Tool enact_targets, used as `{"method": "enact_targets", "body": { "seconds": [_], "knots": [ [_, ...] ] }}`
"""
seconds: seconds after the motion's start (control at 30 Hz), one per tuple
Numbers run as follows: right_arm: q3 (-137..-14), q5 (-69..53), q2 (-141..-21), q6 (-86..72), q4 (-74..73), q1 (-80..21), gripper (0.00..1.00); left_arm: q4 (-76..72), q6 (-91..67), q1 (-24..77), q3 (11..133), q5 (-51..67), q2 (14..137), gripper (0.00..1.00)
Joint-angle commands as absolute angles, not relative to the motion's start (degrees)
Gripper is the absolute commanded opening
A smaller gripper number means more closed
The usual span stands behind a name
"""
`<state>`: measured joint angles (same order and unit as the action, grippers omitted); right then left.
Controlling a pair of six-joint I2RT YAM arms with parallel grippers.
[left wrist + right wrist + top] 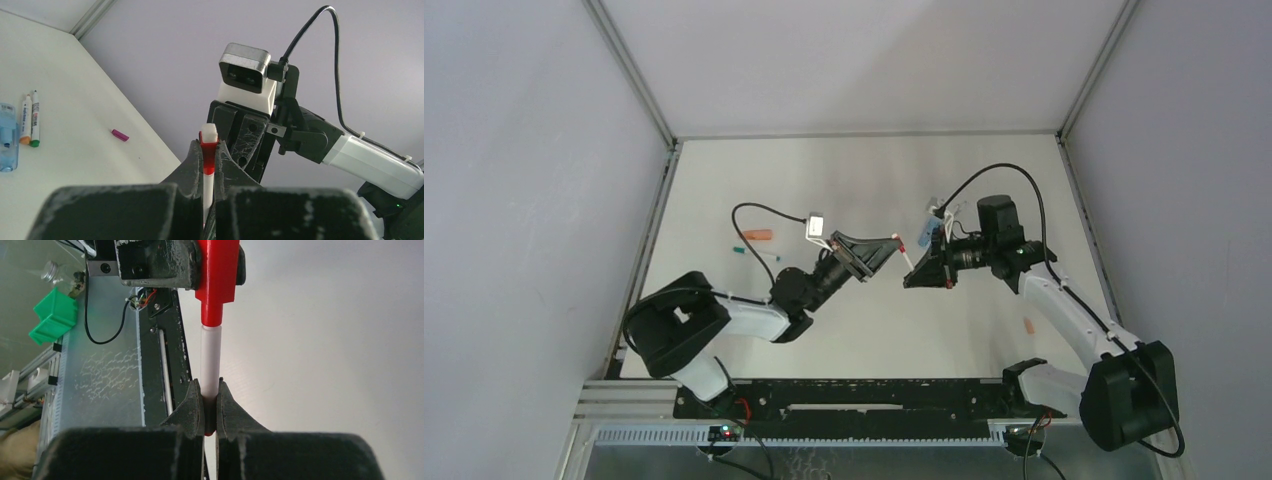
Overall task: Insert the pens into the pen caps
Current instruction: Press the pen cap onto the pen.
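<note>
A pen with a white barrel (907, 254) is held in the air between both grippers. My left gripper (896, 240) is shut on its red cap (208, 156), which also shows in the right wrist view (217, 275). My right gripper (913, 272) is shut on the other end of the white barrel (210, 360), where a small red end shows between the fingers. A magenta cap (120, 135) lies on the table. Two more pens (30, 120), with orange and green ends, lie beside a light blue object (7, 140). A salmon cap (1029, 326) lies at the right.
An orange cap (760, 236), a teal piece (737, 247) and a slim pen (765, 255) lie on the table beyond my left arm. Walls enclose the table on three sides. Green bins (54, 316) and a metal rail show beyond the near edge.
</note>
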<state>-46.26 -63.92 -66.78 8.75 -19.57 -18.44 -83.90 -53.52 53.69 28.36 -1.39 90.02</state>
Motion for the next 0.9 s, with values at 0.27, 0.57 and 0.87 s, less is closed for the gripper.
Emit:
{"method": "enact_targets", "body": {
  "seconds": [0.27,0.57,0.87],
  "knots": [
    [-42.15,-67.31,-62.12,-3.32,-0.61,-11.79,0.0,-72.73,-51.85,68.71,29.2,9.36,94.44,0.0],
    [-42.81,-57.9,-58.2,6.01,-5.12,-12.67,0.0,-68.18,-53.2,71.63,30.29,14.63,96.45,0.0],
    [-43.94,-44.33,-55.55,11.51,-9.24,-11.94,0.0,-46.86,-50.87,73.26,33.59,14.84,93.17,0.0]
  ]
}}
